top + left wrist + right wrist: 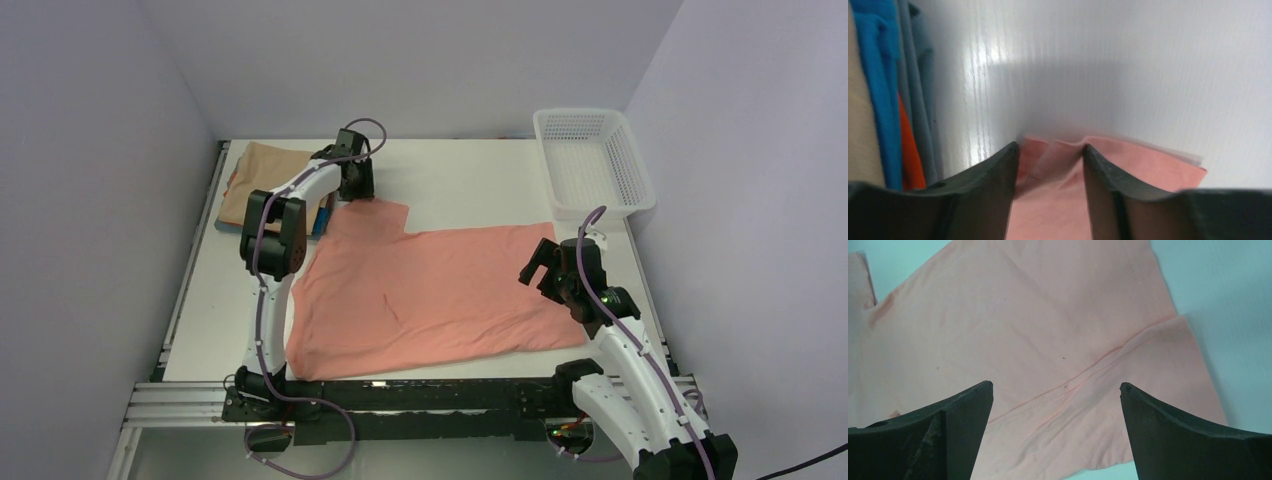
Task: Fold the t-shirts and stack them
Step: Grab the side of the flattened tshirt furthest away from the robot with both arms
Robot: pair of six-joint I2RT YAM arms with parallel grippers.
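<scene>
— One plain salmon-pink cloth t-shirt [430, 290], lying where?
— Flat on the white table [470, 190]. Left gripper [1050, 147] at its far sleeve, fingers straddling a raised fold, grip unclear. Right gripper [1056, 385] above the hem end, fingers spread wide.

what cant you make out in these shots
- Left gripper: the left wrist view is blurred where the pink t-shirt meets its fingers, so a firm pinch is unconfirmed; from above the wrist covers it.
- Folded stack: the left arm hides part from above; the left wrist frame's edge cuts it off.
- Pink t-shirt's right-hand edge: partly under the right gripper in the top view.
</scene>
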